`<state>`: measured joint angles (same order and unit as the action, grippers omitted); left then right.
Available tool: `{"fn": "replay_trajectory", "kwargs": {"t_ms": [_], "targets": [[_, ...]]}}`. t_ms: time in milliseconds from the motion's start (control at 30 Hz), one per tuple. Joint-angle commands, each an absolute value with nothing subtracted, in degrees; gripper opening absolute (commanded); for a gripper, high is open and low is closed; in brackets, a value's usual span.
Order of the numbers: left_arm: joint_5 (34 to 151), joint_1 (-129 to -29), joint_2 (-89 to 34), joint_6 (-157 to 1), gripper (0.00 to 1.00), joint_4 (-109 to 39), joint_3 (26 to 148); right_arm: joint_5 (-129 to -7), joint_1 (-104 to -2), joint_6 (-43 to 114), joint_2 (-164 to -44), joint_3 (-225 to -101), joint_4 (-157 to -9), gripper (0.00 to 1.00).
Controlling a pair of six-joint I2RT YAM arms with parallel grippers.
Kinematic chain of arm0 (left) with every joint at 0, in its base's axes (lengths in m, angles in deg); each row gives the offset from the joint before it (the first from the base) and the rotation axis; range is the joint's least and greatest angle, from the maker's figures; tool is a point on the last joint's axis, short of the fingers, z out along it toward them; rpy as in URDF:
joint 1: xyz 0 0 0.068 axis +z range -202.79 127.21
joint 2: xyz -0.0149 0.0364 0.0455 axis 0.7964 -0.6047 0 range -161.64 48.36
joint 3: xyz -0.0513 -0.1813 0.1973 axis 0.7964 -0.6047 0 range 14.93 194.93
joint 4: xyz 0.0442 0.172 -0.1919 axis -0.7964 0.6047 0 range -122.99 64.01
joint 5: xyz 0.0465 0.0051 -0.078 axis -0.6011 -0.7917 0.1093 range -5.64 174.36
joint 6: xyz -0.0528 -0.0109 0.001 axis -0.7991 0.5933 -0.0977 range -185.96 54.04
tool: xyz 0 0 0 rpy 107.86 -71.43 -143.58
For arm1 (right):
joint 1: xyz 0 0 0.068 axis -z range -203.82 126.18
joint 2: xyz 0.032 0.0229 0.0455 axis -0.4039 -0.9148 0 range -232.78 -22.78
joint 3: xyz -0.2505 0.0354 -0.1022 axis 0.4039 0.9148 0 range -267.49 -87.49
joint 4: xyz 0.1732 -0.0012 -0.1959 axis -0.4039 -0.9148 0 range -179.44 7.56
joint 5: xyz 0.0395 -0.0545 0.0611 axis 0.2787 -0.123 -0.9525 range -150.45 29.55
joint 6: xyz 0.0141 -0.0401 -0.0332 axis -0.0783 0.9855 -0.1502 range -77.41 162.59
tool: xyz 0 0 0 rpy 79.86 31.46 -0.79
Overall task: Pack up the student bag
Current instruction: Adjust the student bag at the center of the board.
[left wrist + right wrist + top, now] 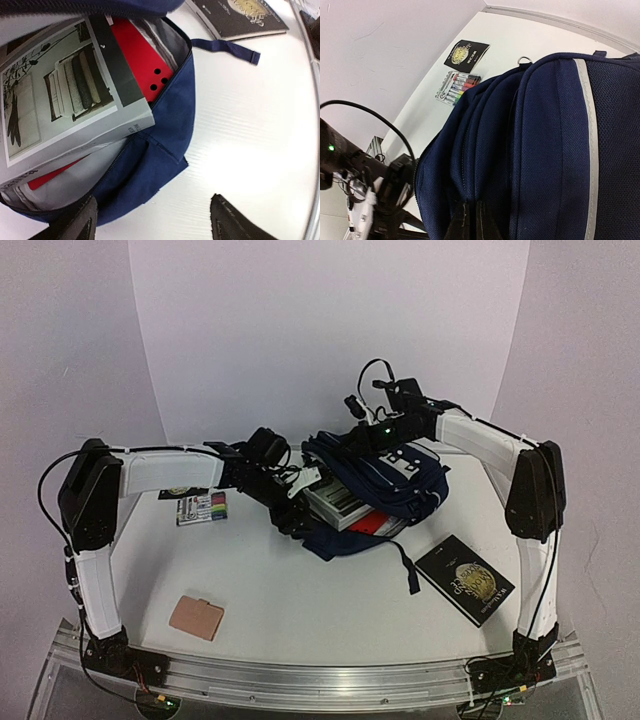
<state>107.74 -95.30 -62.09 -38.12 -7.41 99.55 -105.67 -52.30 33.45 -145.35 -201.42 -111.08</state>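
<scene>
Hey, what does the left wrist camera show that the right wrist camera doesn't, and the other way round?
Only the left wrist view: the bag seen from its open side, holding a grey picture book and a red folder; a black book with a gold emblem on the table; the left claw, open.
Only the right wrist view: the bag's outside with its pale stripe, a marker pack, a small black card, and the right claw pinched on the fabric.
Both: the navy bag and the white table.
</scene>
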Motion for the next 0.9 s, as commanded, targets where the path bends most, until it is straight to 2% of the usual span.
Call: {"fn": "replay_trajectory", "kwargs": {"t_ms": [0, 133, 300, 367, 600, 667, 700, 867], "targets": [[106.2, -95.0, -67.2, -31.0, 0.73, -9.1, 104.0, -110.4, -52.2, 30.2, -141.1, -201.1, -109.8, 0.0], [106.6, -95.3, -71.7, -29.1, 0.69, -7.5, 108.5, -111.2, -52.1, 29.8, -140.6, -200.3, -109.8, 0.0], [105.8, -96.2, -76.5, -29.2, 0.74, -5.4, 112.5, -111.6, -52.0, 29.9, -140.4, -199.6, -109.8, 0.0], [105.7, -97.2, -77.1, -29.2, 0.71, -4.8, 112.6, -111.5, -52.0, 30.2, -140.4, -199.3, -109.9, 0.0], [107.7, -102.5, -74.1, -31.4, 0.16, -1.9, 111.3, -108.4, -50.7, 32.2, -142.5, -200.1, -110.6, 0.0], [107.2, -103.6, -72.9, -32.0, 0.04, -0.4, 111.8, -107.9, -50.3, 32.8, -143.3, -200.5, -111.0, 0.0], [106.9, -103.8, -72.0, -32.2, 0.01, 0.1, 112.3, -107.5, -50.2, 33.3, -143.5, -200.5, -111.2, 0.0], [103.7, -105.6, -66.5, -31.1, 0.0, -1.8, 111.9, -104.5, -50.0, 36.6, -144.1, -199.9, -112.3, 0.0]]}}
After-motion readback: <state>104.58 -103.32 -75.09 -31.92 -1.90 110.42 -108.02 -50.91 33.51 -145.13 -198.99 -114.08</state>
